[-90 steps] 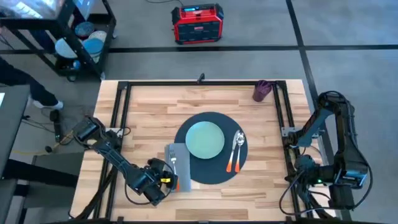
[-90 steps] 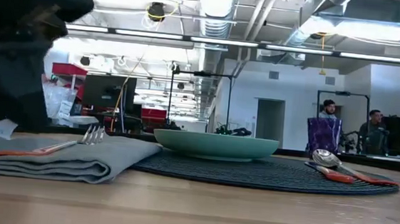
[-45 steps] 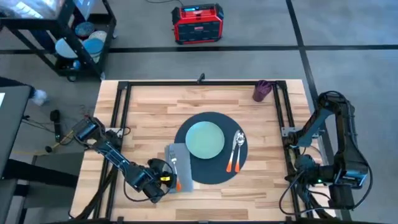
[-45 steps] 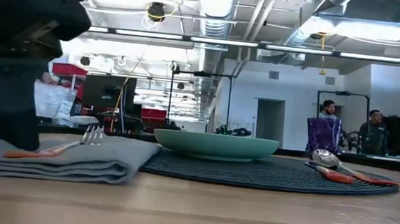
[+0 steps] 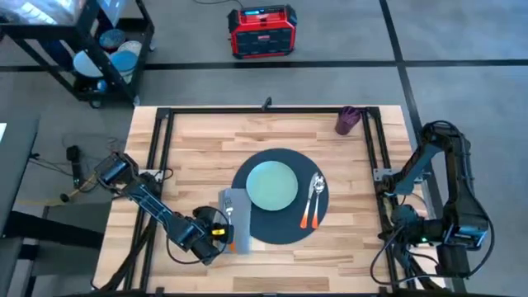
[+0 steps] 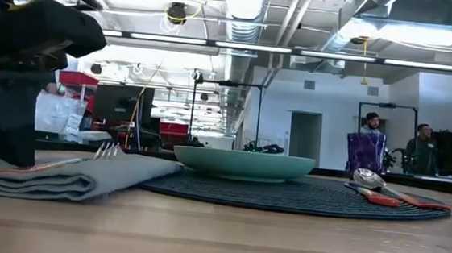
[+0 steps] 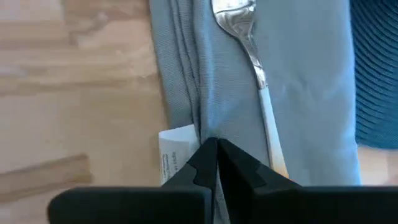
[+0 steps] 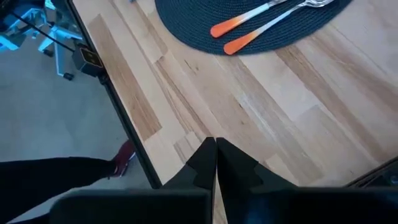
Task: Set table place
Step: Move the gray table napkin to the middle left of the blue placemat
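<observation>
Since a moment ago, your left tool [image 7: 216, 163], fingers together on the napkin's [image 5: 237, 217] edge, drags it leftward; it's soft, so grip the fold. Placemat [image 5: 285, 161] sits mid-surface [image 5: 198, 140]. Right tool [image 8: 216, 163], closed, waits.

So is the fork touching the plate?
Apart. The high view shows the fork lying on the napkin, with napkin between it and the plate.

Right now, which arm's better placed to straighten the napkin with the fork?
Left. The left gripper sits at the napkin's near end, fingers closed on its edge by the fork. The right gripper is parked over the table's right side, closed on nothing.
</observation>
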Available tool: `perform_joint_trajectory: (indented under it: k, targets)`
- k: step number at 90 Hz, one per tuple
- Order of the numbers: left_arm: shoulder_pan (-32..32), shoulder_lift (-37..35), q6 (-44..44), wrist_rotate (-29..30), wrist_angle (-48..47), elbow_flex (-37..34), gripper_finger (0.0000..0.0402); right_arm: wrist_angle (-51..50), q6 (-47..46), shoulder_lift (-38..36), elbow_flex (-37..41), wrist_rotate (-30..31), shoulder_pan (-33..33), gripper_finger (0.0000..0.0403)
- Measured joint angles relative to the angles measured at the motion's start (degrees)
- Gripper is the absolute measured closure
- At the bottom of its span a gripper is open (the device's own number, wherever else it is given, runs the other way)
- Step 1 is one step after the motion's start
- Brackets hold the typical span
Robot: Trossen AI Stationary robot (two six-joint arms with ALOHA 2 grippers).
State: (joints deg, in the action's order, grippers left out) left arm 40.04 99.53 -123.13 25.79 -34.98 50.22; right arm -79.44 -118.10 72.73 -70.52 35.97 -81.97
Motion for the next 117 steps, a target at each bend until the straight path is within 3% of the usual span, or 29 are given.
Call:
perform_joint_trajectory:
  k: [29,51,82,100,117]
  targets:
    - [-3.11,-0.51,-0.92,-2.02,-6.44,-0.15,0.0401,0.20,-0.39,0.00,0.00,0.02,0.00,0.0403]
    - [-8.34,-2.29,-0.51,1.50,-1.26,-3.82,0.0401,0.15,-0.39,0.02,0.00,0.01,0.00,0.0403]
    - [-14.23,-11.60,-0.60,3.01,-1.49,-11.54,0.0401,0.13,-0.55,0.02,0.00,0.04,0.00,0.0403]
    - [-18.91,-12.86,-0.57,4.64,-1.40,-13.16,0.0401,0.07,-0.54,0.02,0.00,0.11,0.44,0.0403]
    - [-21.57,-11.88,2.21,7.53,7.39,-13.27,0.0402,-0.03,0.07,0.02,0.00,0.15,1.20,0.0403]
